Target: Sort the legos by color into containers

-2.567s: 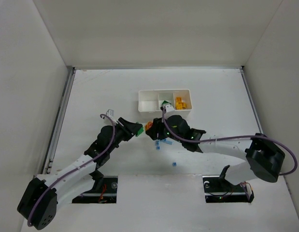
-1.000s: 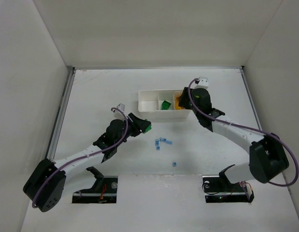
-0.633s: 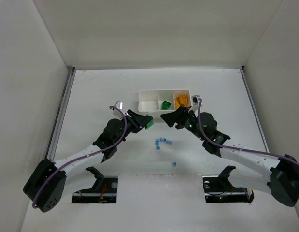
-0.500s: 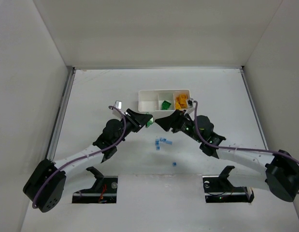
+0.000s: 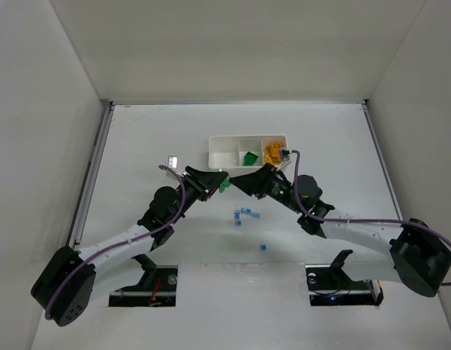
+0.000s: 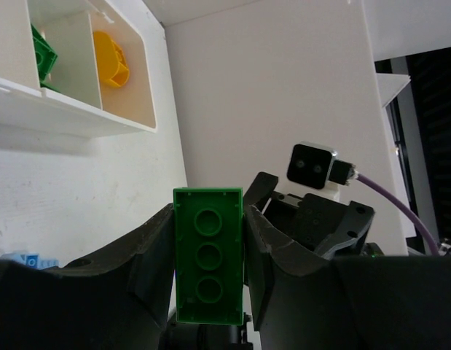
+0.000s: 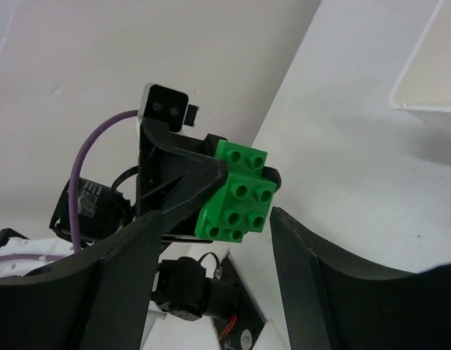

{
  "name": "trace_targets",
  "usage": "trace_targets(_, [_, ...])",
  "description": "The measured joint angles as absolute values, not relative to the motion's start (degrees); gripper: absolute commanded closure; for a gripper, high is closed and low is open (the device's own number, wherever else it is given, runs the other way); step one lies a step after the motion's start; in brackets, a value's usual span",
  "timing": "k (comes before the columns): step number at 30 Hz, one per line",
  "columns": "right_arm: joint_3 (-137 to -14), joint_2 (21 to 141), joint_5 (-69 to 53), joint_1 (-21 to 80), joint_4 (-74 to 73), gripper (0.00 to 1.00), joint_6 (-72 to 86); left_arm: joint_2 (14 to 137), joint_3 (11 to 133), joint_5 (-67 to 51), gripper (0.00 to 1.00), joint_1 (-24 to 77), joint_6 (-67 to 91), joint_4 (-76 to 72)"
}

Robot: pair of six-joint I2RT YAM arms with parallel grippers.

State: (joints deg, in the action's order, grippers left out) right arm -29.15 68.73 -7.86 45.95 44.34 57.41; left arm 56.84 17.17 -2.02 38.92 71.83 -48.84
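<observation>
2 robot arms, left arm (image 5: 123, 240) and right arm (image 5: 363, 230), 1 white tray (image 5: 224, 154) with 3 compartments, 2 green bricks, 1 held green brick (image 6: 208, 264) and 1 green brick in the tray (image 5: 248, 157), about 5 light blue bricks (image 5: 245, 214), yellow-orange bricks (image 5: 272, 154) piled, number unclear.

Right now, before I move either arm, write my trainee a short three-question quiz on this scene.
1. True or false: the left gripper is shut on a green rectangular plastic brick.
2. Which compartment of the small white plastic tray, seen from the top camera, holds the yellow-orange bricks? A left, B middle, C right.
3. Fill in: the right gripper holds nothing and is ___.

Key: 1 true; 2 C; 3 open.
</observation>
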Motion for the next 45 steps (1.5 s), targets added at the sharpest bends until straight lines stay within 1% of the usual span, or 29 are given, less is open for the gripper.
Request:
trace_targets(4, [-29.15,71.16,-8.45,45.95,45.08,0.40,59.90,56.82,16.36,-1.45,0.79,39.27,73.21,-51.79])
trace_targets(9, [-29.15,73.17,-9.50,45.95,46.52,0.43,62.00,57.52,15.44,-1.02,0.79,39.53,74.61,-54.59])
trace_targets(11, [-29.15,73.58,-9.93,45.95,47.75,0.45,62.41,58.04,15.44,-1.02,0.79,39.86,74.98,-55.35])
trace_targets(16, [-29.15,75.09,-11.38,45.89,51.05,0.47,63.75,58.81,15.44,-1.02,0.79,40.51,75.57,-56.86])
trace_targets(22, [-29.10,77.82,-13.78,44.93,55.55,0.60,67.00,58.87,15.44,-0.67,0.78,40.77,75.79,-57.52])
trace_targets(25, [-29.02,78.28,-14.06,44.64,56.66,0.64,68.03,58.92,15.44,-0.49,0.74,40.77,75.90,-57.84])
trace_targets(31, [-28.25,78.24,-13.96,44.64,57.47,0.67,68.18,58.92,15.44,-0.60,0.53,40.75,75.70,-57.60])
trace_targets(34, [-27.81,78.24,-13.89,44.62,57.43,0.67,68.12,58.81,15.42,-0.60,0.48,40.64,75.37,-56.82])
trace_targets(37, [-27.29,78.00,-13.82,44.60,57.36,0.68,67.94,58.39,15.42,-0.58,0.46,40.40,74.96,-55.66])
trace_targets(45, [-25.80,76.25,-13.74,44.25,57.12,0.68,67.29,57.89,15.42,0.34,0.47,40.27,73.38,-53.65])
